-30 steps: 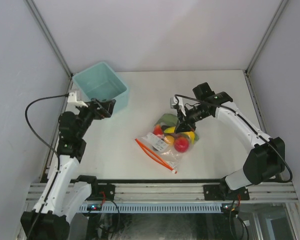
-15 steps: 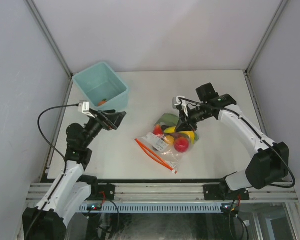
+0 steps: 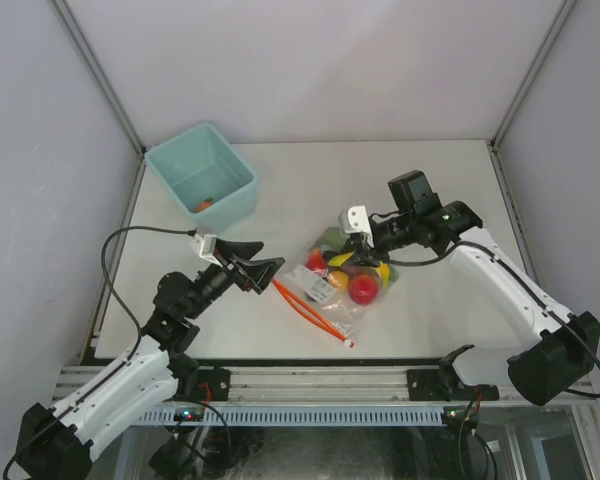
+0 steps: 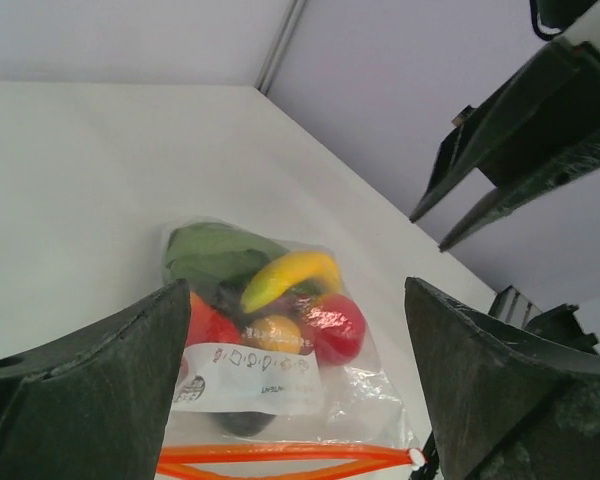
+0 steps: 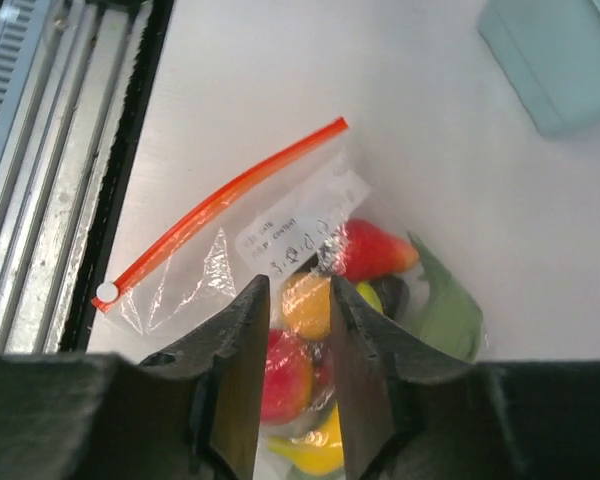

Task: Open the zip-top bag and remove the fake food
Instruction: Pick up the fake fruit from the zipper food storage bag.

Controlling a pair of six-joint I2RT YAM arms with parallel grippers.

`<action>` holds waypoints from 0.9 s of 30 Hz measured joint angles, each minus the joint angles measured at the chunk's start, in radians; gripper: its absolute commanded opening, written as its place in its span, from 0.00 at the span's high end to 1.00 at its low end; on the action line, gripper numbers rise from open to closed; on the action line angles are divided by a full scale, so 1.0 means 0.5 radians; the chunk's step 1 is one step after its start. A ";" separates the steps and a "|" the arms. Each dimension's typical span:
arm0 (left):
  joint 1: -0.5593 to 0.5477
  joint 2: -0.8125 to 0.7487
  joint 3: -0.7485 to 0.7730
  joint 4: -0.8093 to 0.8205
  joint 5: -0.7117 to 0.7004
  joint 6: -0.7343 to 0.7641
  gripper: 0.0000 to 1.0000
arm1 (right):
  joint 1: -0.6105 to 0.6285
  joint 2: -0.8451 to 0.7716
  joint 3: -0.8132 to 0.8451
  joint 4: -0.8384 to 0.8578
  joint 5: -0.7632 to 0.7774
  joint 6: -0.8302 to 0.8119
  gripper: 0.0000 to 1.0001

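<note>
The clear zip-top bag [image 3: 332, 295] lies flat mid-table, its orange-red zip strip [image 3: 310, 312] along the near-left edge. Inside it is the fake food [image 3: 363, 288]: a red apple, a yellow banana [image 4: 290, 272], green leaves and an orange round piece [image 5: 305, 305]. My left gripper [image 3: 267, 268] hovers wide open just left of the zip strip [image 4: 280, 458], facing the bag [image 4: 280, 370]. My right gripper [image 3: 366, 246] hangs over the bag's far end. Its jaws stand narrowly apart above the food [image 5: 375, 250], and nothing is clamped between them [image 5: 295, 288].
A light teal bin [image 3: 202, 178] stands at the back left with a small orange piece [image 3: 206, 205] in it; its corner also shows in the right wrist view [image 5: 560, 60]. The metal frame rail [image 3: 310, 385] runs along the table's near edge.
My left arm has swung from the bin down and right to the bag's zip edge. My right gripper's jaws have parted slightly over the bag's far end.
</note>
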 measured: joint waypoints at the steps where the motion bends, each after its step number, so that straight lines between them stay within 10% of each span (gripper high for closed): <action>1: -0.023 0.004 -0.010 0.009 -0.021 0.006 0.09 | 0.037 -0.001 0.000 -0.017 -0.002 -0.069 0.62; 17: -0.638 -0.098 -0.477 0.426 -0.401 0.612 0.08 | 0.128 0.211 -0.001 -0.417 -0.058 -1.024 0.52; 27: -0.973 0.349 -0.484 0.620 -0.700 0.983 0.25 | 0.095 0.330 -0.011 -0.423 -0.059 -1.221 0.49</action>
